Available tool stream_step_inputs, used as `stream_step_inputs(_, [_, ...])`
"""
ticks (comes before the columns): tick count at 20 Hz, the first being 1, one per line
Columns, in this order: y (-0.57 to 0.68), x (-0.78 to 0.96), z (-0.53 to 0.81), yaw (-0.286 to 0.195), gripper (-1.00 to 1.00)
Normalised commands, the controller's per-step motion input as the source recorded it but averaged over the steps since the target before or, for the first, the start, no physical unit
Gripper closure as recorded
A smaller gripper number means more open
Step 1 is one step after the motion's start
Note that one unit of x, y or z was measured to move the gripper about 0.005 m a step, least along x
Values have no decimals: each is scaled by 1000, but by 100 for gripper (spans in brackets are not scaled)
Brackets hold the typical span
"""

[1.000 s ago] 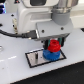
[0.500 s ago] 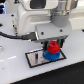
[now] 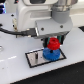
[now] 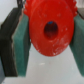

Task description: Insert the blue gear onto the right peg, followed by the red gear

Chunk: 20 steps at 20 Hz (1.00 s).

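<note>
Exterior view: the blue gear [image 3: 50, 53] lies flat on the grey, black-rimmed plate [image 3: 34, 59], toward the plate's end on the exterior view's right, where the right peg should stand; only the peg's dark tip shows at the blue gear's centre, so full seating can only be judged as likely. The first half of the task thus appears complete. The red gear [image 3: 53, 44] sits directly above the blue gear, close to or touching its upper face (the gap cannot be resolved at this size), and the second insertion looks under way but not yet finished: the gear must still be lowered fully and released. The gripper [image 3: 53, 43] descends from the white arm [image 3: 35, 17] and straddles the red gear. In the wrist view, two teal finger pads [image 4: 21, 44] press against opposite sides of the red gear [image 4: 50, 30], whose centre hole faces the camera; the jaws are closed to the gear's width, pinching it.
</note>
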Motion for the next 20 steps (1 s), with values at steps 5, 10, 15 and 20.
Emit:
stream_step_inputs(5, [-92, 202, -127, 0, 100])
stream_step_inputs(10, [-100, 219, -218, 0, 100])
stream_step_inputs(15, [-83, 229, 174, 0, 100])
stream_step_inputs(20, [-77, 153, -123, 0, 100])
